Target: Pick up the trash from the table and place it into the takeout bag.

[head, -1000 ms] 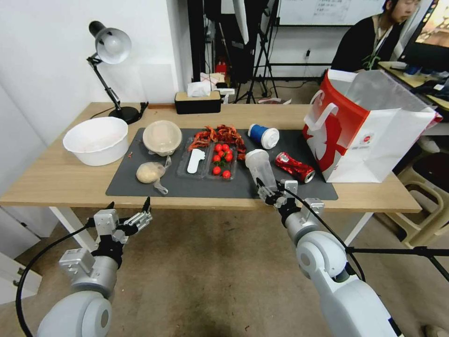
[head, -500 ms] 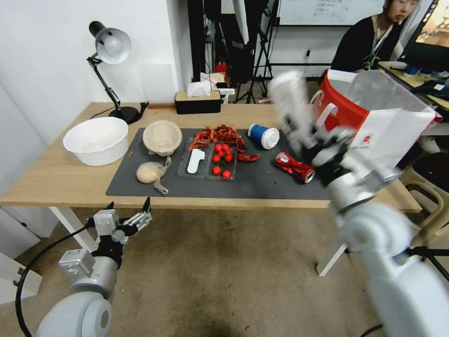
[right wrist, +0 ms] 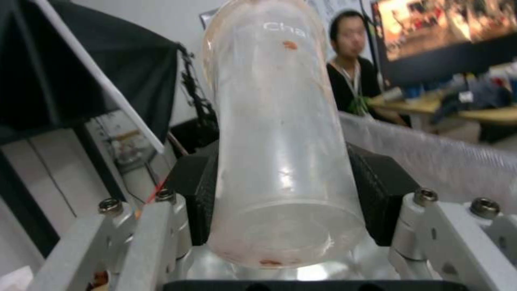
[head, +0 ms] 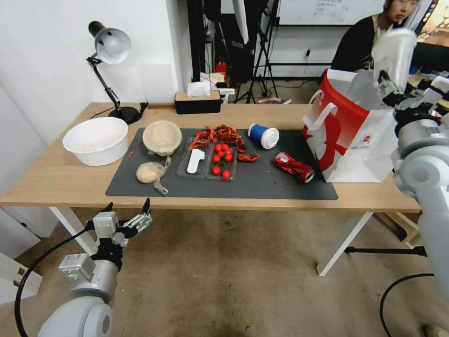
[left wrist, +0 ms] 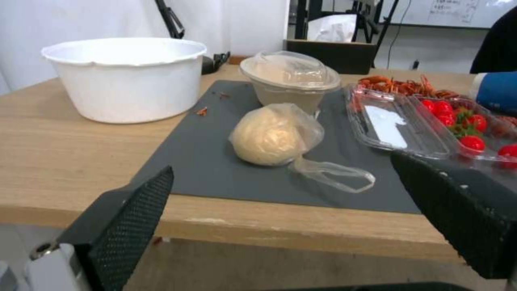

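The tall clear plastic cup (head: 394, 50) is held by the right gripper (head: 397, 91), high above the open top of the big red and white paper takeout bag (head: 360, 135). In the right wrist view, the cup (right wrist: 280, 133) is squeezed near its bottom between the two black fingers (right wrist: 202, 194), one on each side. A little red and orange mess is seen inside the cup. The bag is stood on the long light-wood table (head: 56, 180), right below these fingers.

The left gripper (head: 128, 213) is kept low, in front of the table's near edge. Its black fingers (left wrist: 132, 214) are spread wide, and nothing is held between them. Past these fingers, on the dark grey mat (left wrist: 207, 161), the small clear bag with a beige lump (left wrist: 274, 135) is seen. Behind that bag, the round beige bowl with a clear lid (left wrist: 291, 83) is set, close to touching it. Off to one side of the fingers, the big white bowl (left wrist: 127, 76) is stood on the bare wood.

Farther along the mat, toward the takeout bag, the clear tray of little red tomatoes (head: 208, 161) is laid. The blue cup with a white lid (head: 263, 135) is laid on its side past it. The crushed red can (head: 294, 166) is laid just beside the takeout bag.
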### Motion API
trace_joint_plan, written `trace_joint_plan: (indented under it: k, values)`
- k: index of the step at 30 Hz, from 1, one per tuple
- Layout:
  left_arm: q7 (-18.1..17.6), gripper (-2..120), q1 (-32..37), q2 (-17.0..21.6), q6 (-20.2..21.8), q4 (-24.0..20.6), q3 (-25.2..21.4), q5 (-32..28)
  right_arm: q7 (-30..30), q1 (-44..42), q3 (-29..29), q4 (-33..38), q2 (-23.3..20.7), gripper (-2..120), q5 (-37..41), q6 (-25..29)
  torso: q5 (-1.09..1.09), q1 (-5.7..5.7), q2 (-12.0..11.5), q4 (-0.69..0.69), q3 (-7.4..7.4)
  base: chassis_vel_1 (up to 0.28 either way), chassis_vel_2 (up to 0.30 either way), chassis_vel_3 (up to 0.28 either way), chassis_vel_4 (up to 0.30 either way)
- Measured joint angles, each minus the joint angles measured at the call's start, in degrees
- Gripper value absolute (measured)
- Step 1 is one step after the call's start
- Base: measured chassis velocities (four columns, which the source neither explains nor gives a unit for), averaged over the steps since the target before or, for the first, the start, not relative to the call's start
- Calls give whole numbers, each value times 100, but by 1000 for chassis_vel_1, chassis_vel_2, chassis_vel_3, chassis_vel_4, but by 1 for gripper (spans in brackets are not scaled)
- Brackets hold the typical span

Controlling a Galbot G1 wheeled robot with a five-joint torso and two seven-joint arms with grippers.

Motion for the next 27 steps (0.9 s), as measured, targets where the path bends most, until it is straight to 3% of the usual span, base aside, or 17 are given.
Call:
trace_joint_plan:
  k: [5, 8, 17, 21, 23, 26, 27]
  values:
    - [0, 100, 31, -5, -50, -24, -23, 9, 318, 77, -66, -21, 102, 53, 126, -208, -1, 0, 0, 1, 0, 0, 0, 0, 0]
    - [0, 100, 48, -11, -93, -30, -27, 25, 374, 82, -67, 11, 130, 68, 132, -290, -1, 0, 0, 0, 0, 0, 0, 0, 0]
    - [0, 100, 53, -36, -116, -32, 1, 66, 356, 36, -11, 91, 89, 97, 145, -296, 0, 0, 0, 0, 0, 0, 0, 0, 0]
    - [2, 100, 54, -37, -121, -29, 5, 71, -288, -72, 81, 380, 80, 100, 472, 283, -1, 0, 0, 1, 0, 0, 0, 0, 0]
    - [3, 100, 54, -32, -133, -14, 5, 71, -903, -297, 138, 673, 81, 100, 586, 544, -1, 0, 0, 1, -1, 0, 0, 0, 0]
    - [3, 100, 53, -30, -142, -6, 5, 71, -1254, -494, 148, 846, 82, 100, 578, 663, -2, 0, 0, 1, 0, 0, 0, 0, 0]
    - [4, 100, 53, -25, -165, 10, 5, 71, -1652, -800, 149, 1039, 97, 100, 442, 796, -1, 0, 0, 1, 0, 0, 0, 0, 0]
